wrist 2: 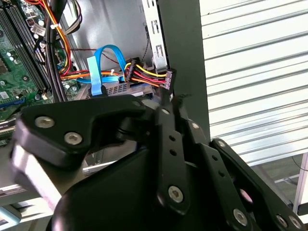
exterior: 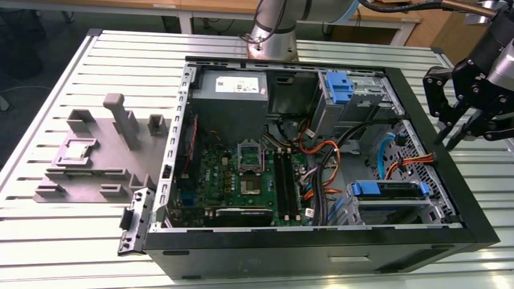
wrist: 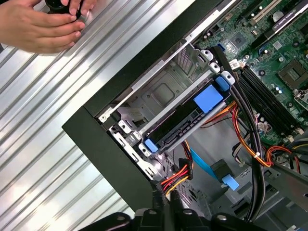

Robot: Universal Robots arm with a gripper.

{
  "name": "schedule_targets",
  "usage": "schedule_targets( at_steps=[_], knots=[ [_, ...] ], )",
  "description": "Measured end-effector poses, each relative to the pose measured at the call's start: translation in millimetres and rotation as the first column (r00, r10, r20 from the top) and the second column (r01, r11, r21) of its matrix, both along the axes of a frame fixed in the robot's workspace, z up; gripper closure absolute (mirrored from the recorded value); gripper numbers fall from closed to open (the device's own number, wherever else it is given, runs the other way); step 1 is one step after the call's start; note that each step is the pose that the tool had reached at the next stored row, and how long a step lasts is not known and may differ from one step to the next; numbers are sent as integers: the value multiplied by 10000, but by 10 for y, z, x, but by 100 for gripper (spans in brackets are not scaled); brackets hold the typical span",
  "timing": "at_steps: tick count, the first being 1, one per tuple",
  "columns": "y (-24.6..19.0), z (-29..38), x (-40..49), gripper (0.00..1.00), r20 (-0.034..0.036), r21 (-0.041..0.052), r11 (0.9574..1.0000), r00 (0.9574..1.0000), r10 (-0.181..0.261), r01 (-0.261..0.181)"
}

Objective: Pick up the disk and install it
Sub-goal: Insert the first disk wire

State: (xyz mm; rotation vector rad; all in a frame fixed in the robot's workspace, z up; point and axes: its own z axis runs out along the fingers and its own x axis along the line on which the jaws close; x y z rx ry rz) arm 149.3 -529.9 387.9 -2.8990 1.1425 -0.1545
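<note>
Slatted table (exterior: 64,241), open computer case (exterior: 321,248), disk (wrist: 178,126) in drive cage (wrist: 159,91); end effector (wrist 2: 166,102) clenched, empty.

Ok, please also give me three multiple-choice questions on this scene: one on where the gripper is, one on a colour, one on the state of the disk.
1. Where is the gripper relative to the computer case?
A inside it
B above it, over its wall on the exterior view's right
C resting on the disk

2. What colour is the carrier of the disk?
A red
B yellow
C blue

3. How is the disk?
A held by the gripper
B seated in the drive cage
C lying outside the case

Answers:
1 B, it hangs over the black wall.
2 C, blue ends show in the first wrist view.
3 B, metal cage walls surround it.
</note>
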Motion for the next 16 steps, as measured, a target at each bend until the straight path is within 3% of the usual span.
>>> schedule_targets(
  at_steps=[1,2,7,8,16],
  knots=[
    [0,0,0,83,0,0,10000,10000,0,0],
    [0,0,0,76,0,0,10000,10000,1,-1],
    [0,-4,0,75,7,-10,10000,10000,48,-48],
    [0,-7,0,69,10,-22,10000,10000,78,-78],
    [1,-67,0,69,31,-190,9994,9996,278,-278]
  ],
)
